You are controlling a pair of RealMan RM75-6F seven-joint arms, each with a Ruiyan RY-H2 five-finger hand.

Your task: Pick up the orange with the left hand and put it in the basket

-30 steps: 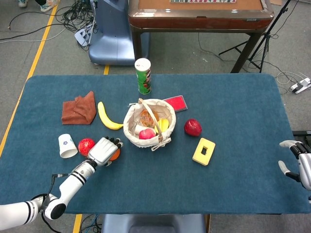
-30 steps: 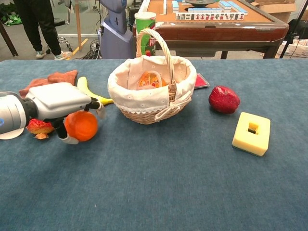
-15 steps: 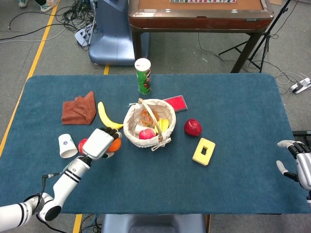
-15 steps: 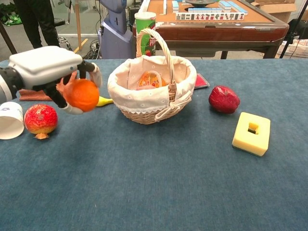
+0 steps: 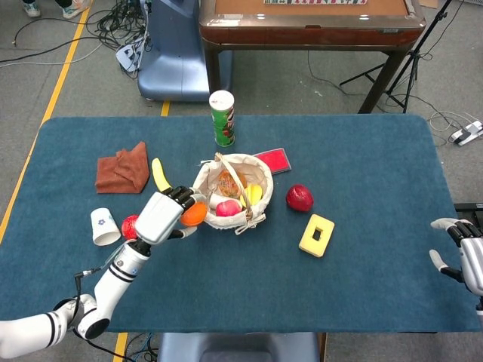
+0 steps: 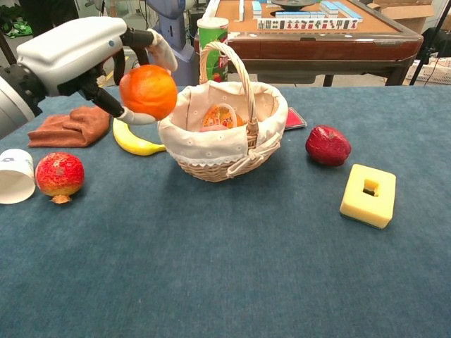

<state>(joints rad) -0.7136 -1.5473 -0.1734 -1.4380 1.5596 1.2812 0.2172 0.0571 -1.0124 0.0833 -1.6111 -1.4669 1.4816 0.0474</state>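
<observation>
My left hand [image 5: 162,215] [image 6: 88,53] holds the orange [image 6: 148,91] [image 5: 194,213] in the air, well above the table and just left of the wicker basket [image 6: 184,138] [image 5: 204,183]. The basket has a white cloth lining and a tall handle, and several fruits lie inside it. The orange hangs close to the basket's left rim, outside it. My right hand [image 5: 464,256] rests open at the table's right edge, far from everything, with nothing in it.
Left of the basket lie a banana [image 6: 134,141], a pomegranate [image 6: 59,176], a white paper cup [image 6: 14,176] and a brown cloth [image 6: 69,127]. To the right are a red fruit [image 6: 328,145] and a yellow block [image 6: 367,195]. A green can [image 5: 223,118] stands behind.
My left hand has lifted the orange off the table and carried it up and right, from beside the pomegranate to the basket's left rim. The right hand stayed put.
</observation>
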